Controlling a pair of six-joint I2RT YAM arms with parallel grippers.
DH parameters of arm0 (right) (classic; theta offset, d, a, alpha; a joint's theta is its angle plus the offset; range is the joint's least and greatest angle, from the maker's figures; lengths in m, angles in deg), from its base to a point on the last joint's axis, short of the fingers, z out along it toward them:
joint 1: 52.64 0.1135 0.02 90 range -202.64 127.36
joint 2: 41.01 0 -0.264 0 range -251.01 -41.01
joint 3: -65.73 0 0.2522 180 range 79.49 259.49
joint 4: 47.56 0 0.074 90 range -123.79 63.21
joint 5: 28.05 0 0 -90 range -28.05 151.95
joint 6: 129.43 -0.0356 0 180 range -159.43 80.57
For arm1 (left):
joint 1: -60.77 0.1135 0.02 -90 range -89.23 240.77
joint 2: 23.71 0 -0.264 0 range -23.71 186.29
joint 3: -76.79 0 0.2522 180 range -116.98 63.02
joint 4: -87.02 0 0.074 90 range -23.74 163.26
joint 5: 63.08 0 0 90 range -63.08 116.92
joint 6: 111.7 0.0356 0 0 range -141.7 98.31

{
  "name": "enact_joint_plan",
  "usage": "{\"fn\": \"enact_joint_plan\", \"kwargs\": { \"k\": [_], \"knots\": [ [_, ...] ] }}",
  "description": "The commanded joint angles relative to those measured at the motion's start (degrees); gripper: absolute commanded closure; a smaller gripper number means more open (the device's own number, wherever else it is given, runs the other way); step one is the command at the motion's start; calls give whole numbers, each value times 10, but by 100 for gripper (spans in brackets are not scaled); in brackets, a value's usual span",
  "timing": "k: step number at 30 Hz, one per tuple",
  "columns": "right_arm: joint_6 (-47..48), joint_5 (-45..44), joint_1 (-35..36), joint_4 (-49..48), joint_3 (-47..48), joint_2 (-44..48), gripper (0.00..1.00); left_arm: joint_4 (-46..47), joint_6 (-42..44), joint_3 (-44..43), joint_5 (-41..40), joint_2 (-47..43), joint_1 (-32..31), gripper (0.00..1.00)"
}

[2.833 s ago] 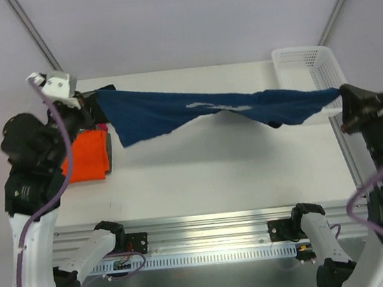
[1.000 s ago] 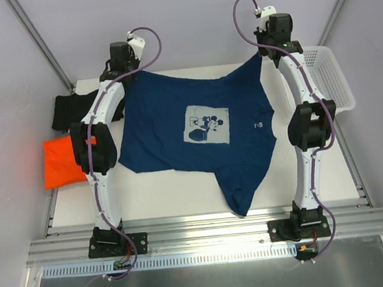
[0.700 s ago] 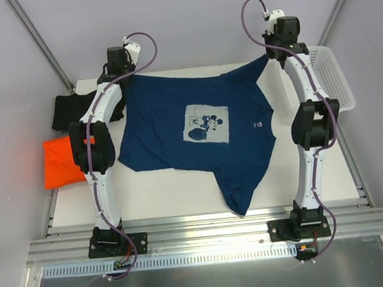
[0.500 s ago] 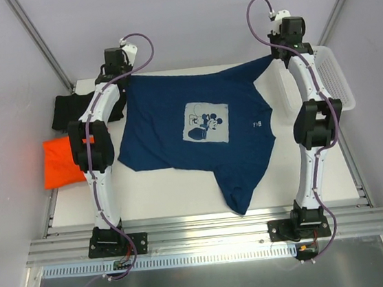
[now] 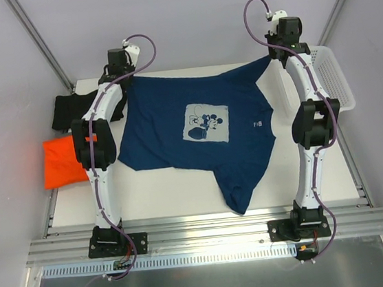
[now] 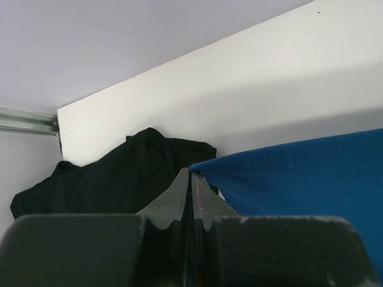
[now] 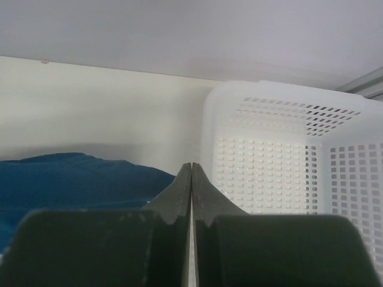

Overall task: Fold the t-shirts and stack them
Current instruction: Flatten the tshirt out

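— Grippers first: where are yours, seen from above?

— My left gripper (image 5: pixel 123 74) and right gripper (image 5: pixel 276 52) are both out at the far edge of the table (image 5: pixel 176 187). Each is at one far corner of the navy shirt (image 5: pixel 170 139). That shirt lies spread between my arms, print (image 5: pixel 206 123) up, with a narrow tail of cloth reaching toward the near edge. The orange shirt (image 5: pixel 62 164) sits at the table's left edge. The black shirt (image 5: pixel 70 110) is bunched in the far left corner, just beside the navy one. The basket (image 5: pixel 333 79) stands at the far right, beside my right arm.

— And your left wrist camera?

— My fingers are pressed together, and the navy hem comes out right at their tips, so they are clamped on it. The black shirt lies crumpled just past them, to the left.

— Right wrist?

— The fingers meet in one tight line. Navy cloth shows low on the left and runs in behind a finger. The pinch itself is hidden, but the corner is pulled up taut to this gripper in the top view, so it is probably clamped on the navy shirt too. The basket is just ahead, on the right.
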Motion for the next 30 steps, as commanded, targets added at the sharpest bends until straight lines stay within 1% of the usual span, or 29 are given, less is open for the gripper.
{"fn": "enact_joint_plan", "kwargs": {
  "k": [1, 3, 4, 6, 7, 9, 12, 13, 15, 16, 17, 19, 20, 23, 24, 27, 29, 30],
  "knots": [
    [-8, -20, -4, -5, 10, 53, 100, 16, -18, 7, -12, -47, 5, 100],
    [-16, -13, -18, 10, 7, 75, 100, 15, -29, 12, -12, -79, 4, 100],
    [-23, -11, -20, 16, 3, 110, 100, 15, -36, 17, -8, -95, 4, 100],
    [-27, -12, -32, 29, -14, 149, 100, 14, -39, 39, 4, -149, 2, 100],
    [-30, -12, -41, 33, -22, 191, 100, 14, -38, 56, 6, -190, -2, 100],
    [-27, -12, -47, 40, -37, 240, 100, 14, -38, 78, 16, -236, -5, 100],
    [-21, -9, -63, 51, -58, 328, 100, 8, -29, 125, 33, -333, -21, 100],
    [-23, -10, -71, 55, -65, 353, 100, 8, -17, 149, 37, -381, -27, 100],
    [-29, -8, -79, 77, -77, 420, 100, 7, -6, 173, 54, -427, -41, 100],
    [-30, -7, -84, 85, -100, 443, 100, 6, 7, 185, 56, -448, -46, 100],
    [-30, -8, -86, 95, -119, 497, 100, 5, 13, 207, 57, -489, -53, 100],
    [-23, -12, -90, 101, -154, 550, 100, 3, 25, 237, 48, -541, -68, 100],
    [-17, -23, -92, 103, -192, 605, 100, 2, 28, 246, 43, -556, -71, 100],
    [19, -50, -95, 115, -234, 676, 100, -2, 29, 275, 13, -610, -78, 100],
    [42, -60, -95, 119, -240, 715, 99, -3, 27, 282, 5, -622, -78, 100],
    [77, -105, -96, 134, -238, 771, 99, -8, 12, 299, -7, -665, -81, 100],
    [92, -133, -96, 143, -227, 787, 100, -13, 6, 302, -7, -691, -84, 100],
    [99, -143, -96, 148, -207, 788, 100, -14, 6, 302, -6, -696, -85, 100]
  ]
}}
